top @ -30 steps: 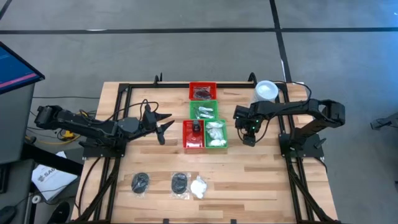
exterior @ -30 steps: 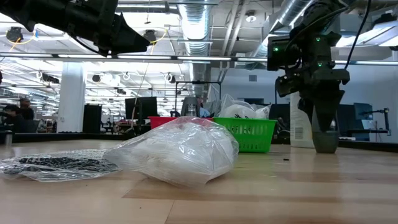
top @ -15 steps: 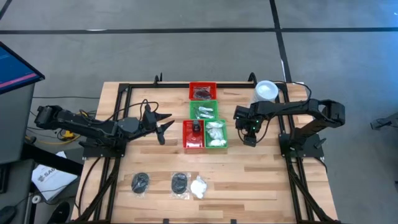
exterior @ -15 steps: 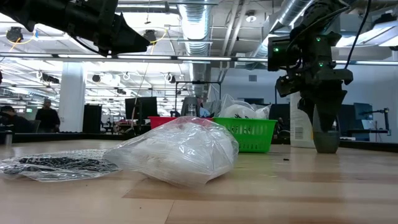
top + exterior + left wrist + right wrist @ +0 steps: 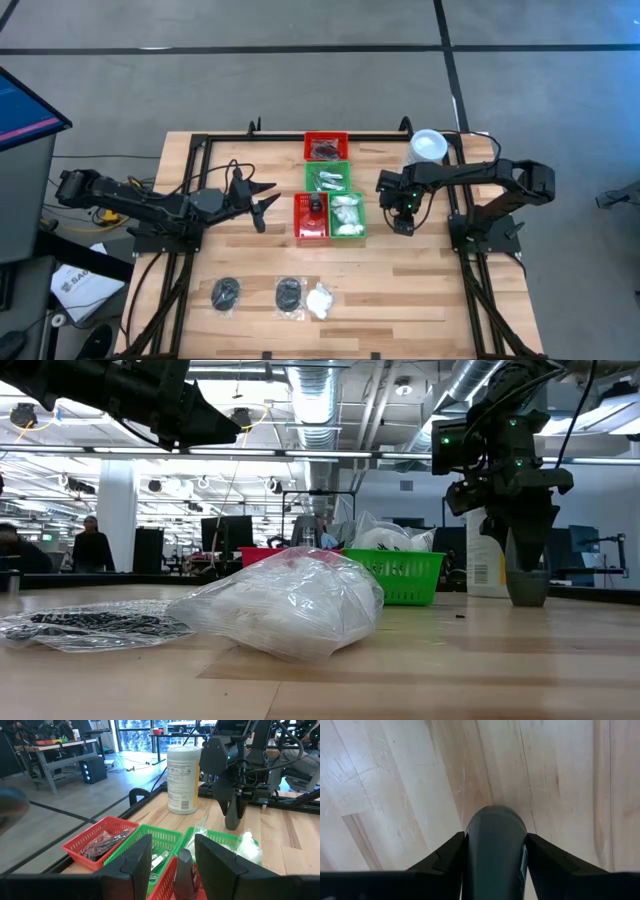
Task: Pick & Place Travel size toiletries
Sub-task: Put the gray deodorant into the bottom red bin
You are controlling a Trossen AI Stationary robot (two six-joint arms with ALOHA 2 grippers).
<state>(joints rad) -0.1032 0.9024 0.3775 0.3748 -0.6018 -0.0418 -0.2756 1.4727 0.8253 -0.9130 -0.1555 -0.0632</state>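
Over the bare wood, the right gripper [image 5: 403, 226] points straight down, its fingers [image 5: 445, 854] pressed against both sides of a dark grey bottle [image 5: 496, 851] that stands on the table [image 5: 420, 290]; we see the same bottle [image 5: 526, 586] upright under the arm in the low view. Just beside that gripper, toward the table's middle, sit the trays [image 5: 331, 203], red and green, with packets [image 5: 347, 214] of white puffs and other toiletries inside. The white-lidded canister [image 5: 427, 146] stands behind the gripper, near the far edge. The left gripper [image 5: 262, 203] hovers above the table on the trays' other side, fingers [image 5: 215, 855] parted and, as far as we can make out, holding nothing. Well away from both grippers, along the near edge, lie two packets of dark discs [image 5: 226, 294] and one of white puffs [image 5: 320, 300].
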